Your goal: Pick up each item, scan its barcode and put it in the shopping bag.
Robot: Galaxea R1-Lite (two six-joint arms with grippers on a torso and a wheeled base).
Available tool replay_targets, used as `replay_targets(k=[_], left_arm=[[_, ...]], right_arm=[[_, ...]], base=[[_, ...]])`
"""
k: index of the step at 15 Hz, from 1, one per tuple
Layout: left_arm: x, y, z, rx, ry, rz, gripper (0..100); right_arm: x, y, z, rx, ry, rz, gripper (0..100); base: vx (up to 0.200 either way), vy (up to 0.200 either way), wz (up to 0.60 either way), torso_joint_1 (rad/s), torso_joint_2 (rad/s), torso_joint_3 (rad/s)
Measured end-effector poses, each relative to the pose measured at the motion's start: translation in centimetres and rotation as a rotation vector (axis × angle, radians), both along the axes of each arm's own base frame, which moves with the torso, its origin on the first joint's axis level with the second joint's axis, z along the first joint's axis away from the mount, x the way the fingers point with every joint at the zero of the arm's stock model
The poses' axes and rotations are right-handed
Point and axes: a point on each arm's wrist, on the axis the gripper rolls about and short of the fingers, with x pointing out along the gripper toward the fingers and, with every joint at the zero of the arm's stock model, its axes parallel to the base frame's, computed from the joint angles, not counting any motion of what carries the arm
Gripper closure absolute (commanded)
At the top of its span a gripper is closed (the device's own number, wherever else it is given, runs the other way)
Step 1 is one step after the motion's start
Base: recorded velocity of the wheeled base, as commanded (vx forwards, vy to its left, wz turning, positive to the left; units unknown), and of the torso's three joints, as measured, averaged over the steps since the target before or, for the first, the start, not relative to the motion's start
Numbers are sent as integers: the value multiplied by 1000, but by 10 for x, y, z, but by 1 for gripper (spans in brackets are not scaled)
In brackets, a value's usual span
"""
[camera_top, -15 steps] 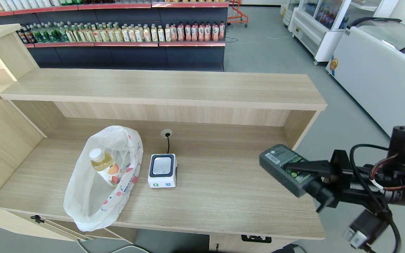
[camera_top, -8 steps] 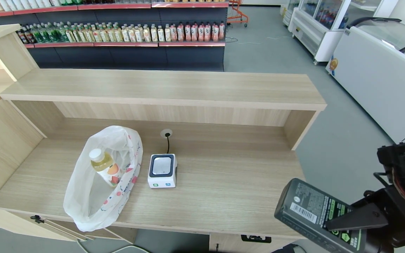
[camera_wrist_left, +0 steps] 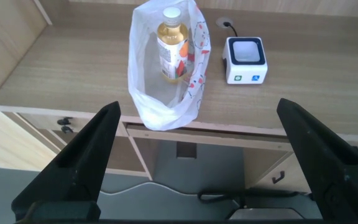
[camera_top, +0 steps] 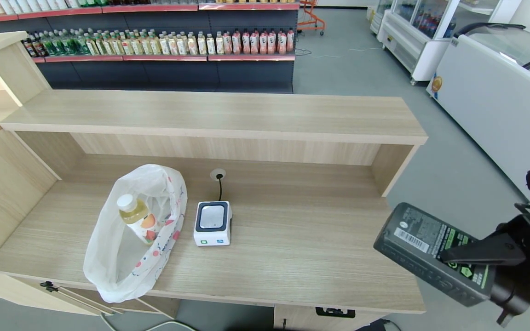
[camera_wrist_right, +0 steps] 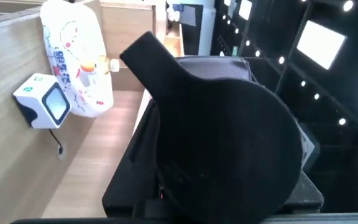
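My right gripper [camera_top: 451, 265] is shut on a dark flat pack [camera_top: 423, 246], held in the air just off the counter's right end with its barcode label facing up. In the right wrist view the pack [camera_wrist_right: 241, 155] lies close under a black finger. The white barcode scanner [camera_top: 213, 223] sits mid-counter, and the white shopping bag [camera_top: 122, 257] stands open to its left with a juice bottle [camera_top: 137, 219] inside. My left gripper [camera_wrist_left: 197, 180] is open, in front of the counter's edge, above the bag [camera_wrist_left: 166, 106] and scanner [camera_wrist_left: 246, 59].
The wooden counter [camera_top: 292, 248] has a raised ledge [camera_top: 210, 115] along its back and side walls at both ends. The scanner's cable runs to a hole [camera_top: 218, 174] behind it. Freezers [camera_top: 499, 87] stand to the right, drink shelves behind.
My right gripper carried the pack a little sideways and up beside the counter's right end, turning it slightly. Bag, bottle and scanner stayed put.
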Motion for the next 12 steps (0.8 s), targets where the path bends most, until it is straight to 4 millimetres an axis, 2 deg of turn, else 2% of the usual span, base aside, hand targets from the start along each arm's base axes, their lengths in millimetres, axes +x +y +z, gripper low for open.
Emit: replay_targets(k=[3,5,8,12], left_arm=[[0,0,0,0,0,0,0],[0,0,0,0,0,0,0],[0,0,0,0,0,0,0],[0,0,0,0,0,0,0]], right_arm=[[-3,-4,-13,-154,310,-243,100],[-9,16,-19,-221,368,-224,100],[-7,58,-19,-272,247,-128,100],[4,86,-39,-286,107,-42,100]], base=[[0,0,0,0,0,0],[0,0,0,0,0,0],[0,0,0,0,0,0],[0,0,0,0,0,0]])
